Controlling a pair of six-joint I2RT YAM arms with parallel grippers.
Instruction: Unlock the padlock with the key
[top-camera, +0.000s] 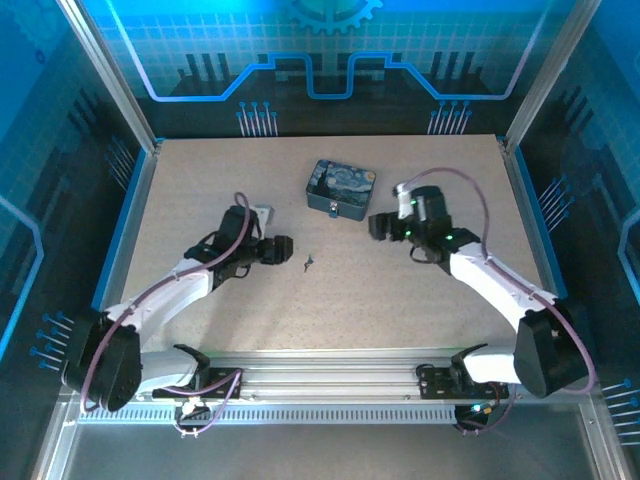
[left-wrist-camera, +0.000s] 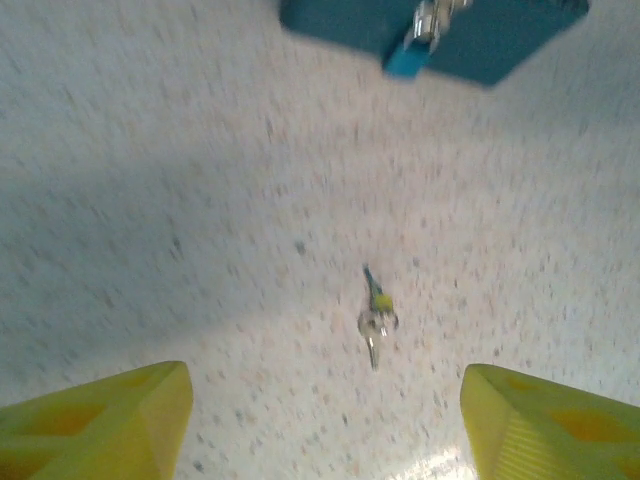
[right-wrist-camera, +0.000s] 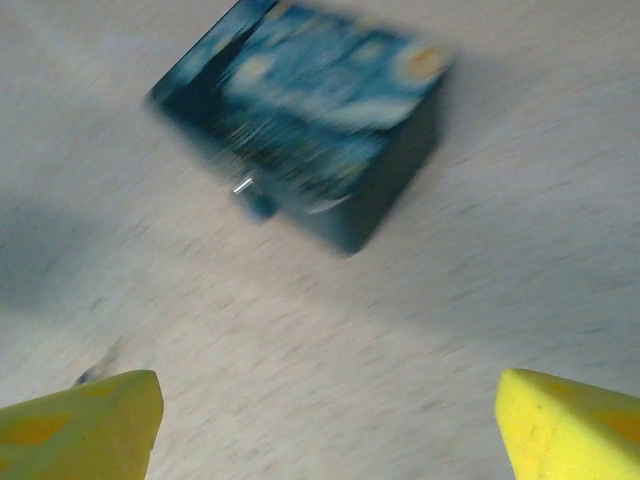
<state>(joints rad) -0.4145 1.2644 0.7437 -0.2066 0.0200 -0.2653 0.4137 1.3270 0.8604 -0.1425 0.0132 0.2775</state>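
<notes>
The tiny key (top-camera: 309, 263) lies flat on the table, and in the left wrist view the key (left-wrist-camera: 376, 318) sits on its small ring a short way ahead of my yellow fingers. My left gripper (top-camera: 283, 248) hovers open just left of it. The small blue padlock (left-wrist-camera: 409, 50) hangs on the front of the starry-night tin (top-camera: 340, 188), and the padlock (right-wrist-camera: 256, 198) appears blurred in the right wrist view. My right gripper (top-camera: 380, 226) stands open to the right of the tin, with nothing between its fingers.
A small white camera mount sits on my left gripper. Blue-lit walls and metal posts fence the table (top-camera: 330, 320) on all sides. Bare tabletop stretches between the two grippers and in front of the key.
</notes>
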